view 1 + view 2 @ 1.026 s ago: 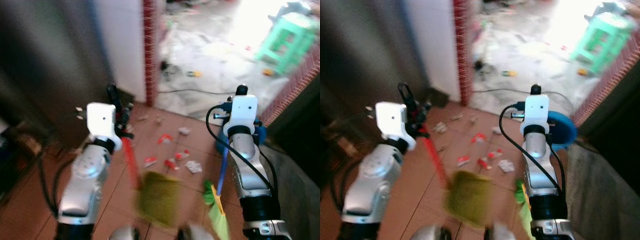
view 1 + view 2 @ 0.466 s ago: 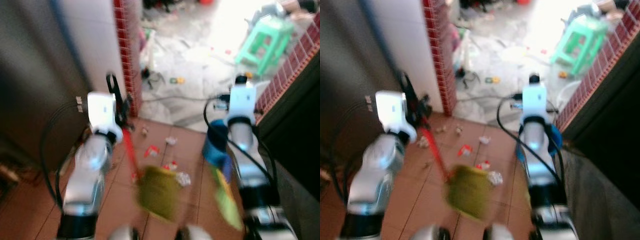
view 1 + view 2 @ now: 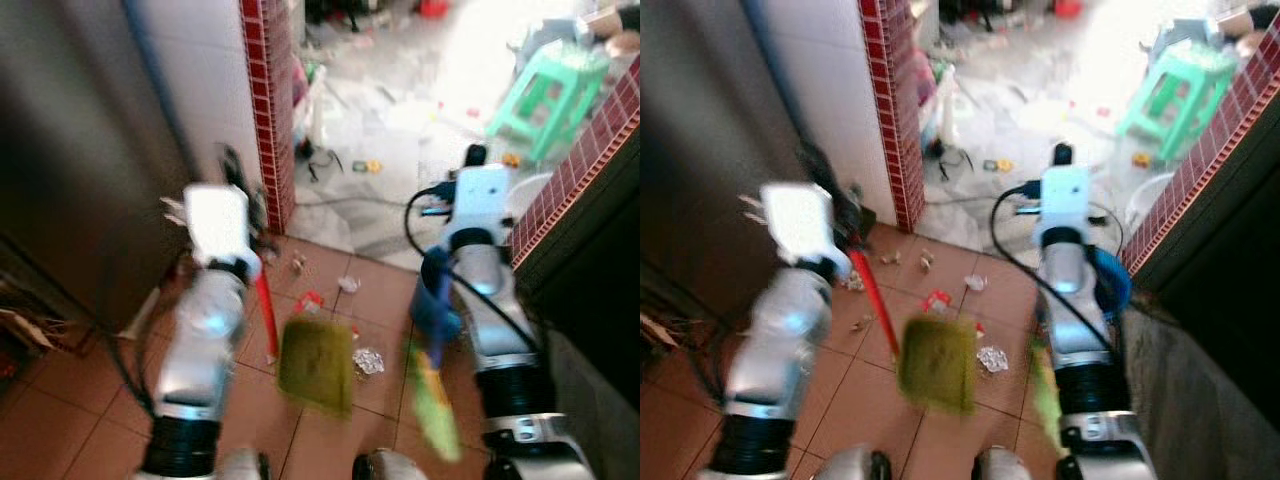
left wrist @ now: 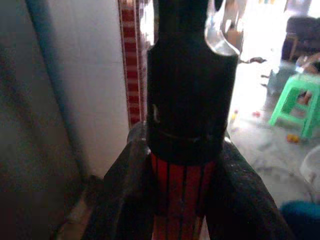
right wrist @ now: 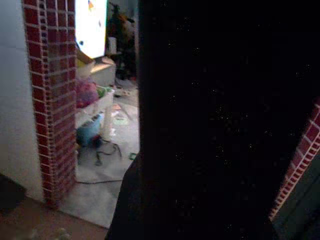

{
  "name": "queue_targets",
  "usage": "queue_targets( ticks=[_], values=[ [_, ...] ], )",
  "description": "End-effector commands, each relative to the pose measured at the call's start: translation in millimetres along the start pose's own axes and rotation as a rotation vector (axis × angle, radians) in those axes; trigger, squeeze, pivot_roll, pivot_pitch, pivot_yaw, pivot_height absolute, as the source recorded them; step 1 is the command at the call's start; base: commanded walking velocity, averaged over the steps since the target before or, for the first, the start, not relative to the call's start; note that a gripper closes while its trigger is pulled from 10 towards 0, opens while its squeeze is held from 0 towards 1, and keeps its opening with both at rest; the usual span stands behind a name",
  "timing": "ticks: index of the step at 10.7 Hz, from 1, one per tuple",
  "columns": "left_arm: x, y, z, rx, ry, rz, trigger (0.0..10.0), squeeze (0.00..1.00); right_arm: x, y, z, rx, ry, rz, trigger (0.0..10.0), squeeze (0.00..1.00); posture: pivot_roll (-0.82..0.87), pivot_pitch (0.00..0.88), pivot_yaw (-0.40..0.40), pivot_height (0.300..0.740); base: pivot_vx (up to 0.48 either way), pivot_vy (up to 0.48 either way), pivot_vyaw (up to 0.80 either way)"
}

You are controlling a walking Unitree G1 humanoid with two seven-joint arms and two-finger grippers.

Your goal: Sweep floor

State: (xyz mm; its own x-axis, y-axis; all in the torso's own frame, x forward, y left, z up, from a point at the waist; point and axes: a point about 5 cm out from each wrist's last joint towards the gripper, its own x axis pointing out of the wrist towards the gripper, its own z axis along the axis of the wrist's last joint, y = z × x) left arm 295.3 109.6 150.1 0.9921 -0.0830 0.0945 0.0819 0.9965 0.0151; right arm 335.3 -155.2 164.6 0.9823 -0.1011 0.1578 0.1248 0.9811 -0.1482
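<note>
My left gripper [image 3: 240,190] is shut on the red handle [image 3: 265,315] of an olive-green dustpan [image 3: 316,365], which hangs low over the brown tiles. In the left wrist view the black-capped red handle [image 4: 182,195] sits tight between both fingers [image 4: 125,200]. A broom is held by my right gripper [image 3: 477,157]: its blue handle [image 3: 442,322] runs down beside the arm to green bristles [image 3: 433,405]. The right wrist view is dark, with the thick handle [image 5: 200,125] up close. Red and white litter scraps [image 3: 309,299] and a crumpled foil piece [image 3: 367,361] lie on the tiles ahead.
A red brick pillar [image 3: 262,100] edges a doorway onto a pale, cluttered floor with a black cable [image 3: 330,160]. A green plastic stool [image 3: 545,95] stands far right. A brick wall [image 3: 580,190] runs along the right, a dark panel [image 3: 80,150] along the left. A blue container [image 3: 1112,282] sits behind my right arm.
The whole blurred view has shifted as the camera moves, so the pillar and stool sit differently in frame. Both grippers keep hold of the dustpan and the broom.
</note>
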Motion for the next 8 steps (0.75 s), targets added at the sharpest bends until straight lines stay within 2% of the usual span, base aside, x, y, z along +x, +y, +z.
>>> queue_targets(
  ticks=[1, 4, 6, 8],
  values=[
    [1.3, 4.9, 6.1, 0.023, -0.045, 0.026, 10.0, 0.00, 3.9, -2.2, 8.6, -0.006, -0.040, 0.007, 10.0, 0.00, -0.03, 0.064, -0.005, 0.740, 0.000, 0.000, 0.00],
    [-2.9, 18.8, -8.0, 0.097, -0.035, 0.101, 10.0, 0.00, -0.5, -0.1, 7.1, -0.011, -0.050, 0.012, 10.0, 0.00, -0.03, 0.065, -0.006, 0.740, 0.000, 0.000, 0.00],
    [-6.9, 31.0, -15.6, 0.079, -0.023, 0.127, 10.0, 0.00, 2.5, 3.9, 5.6, -0.017, -0.058, 0.029, 10.0, 0.00, -0.02, 0.084, -0.004, 0.740, 0.000, 0.000, 0.00],
    [-5.2, 33.1, -13.3, 0.080, -0.035, 0.132, 10.0, 0.00, 6.5, 12.9, 11.0, -0.005, -0.085, 0.062, 10.0, 0.00, -0.01, 0.083, 0.004, 0.740, 0.000, 0.000, 0.00]
  ],
)
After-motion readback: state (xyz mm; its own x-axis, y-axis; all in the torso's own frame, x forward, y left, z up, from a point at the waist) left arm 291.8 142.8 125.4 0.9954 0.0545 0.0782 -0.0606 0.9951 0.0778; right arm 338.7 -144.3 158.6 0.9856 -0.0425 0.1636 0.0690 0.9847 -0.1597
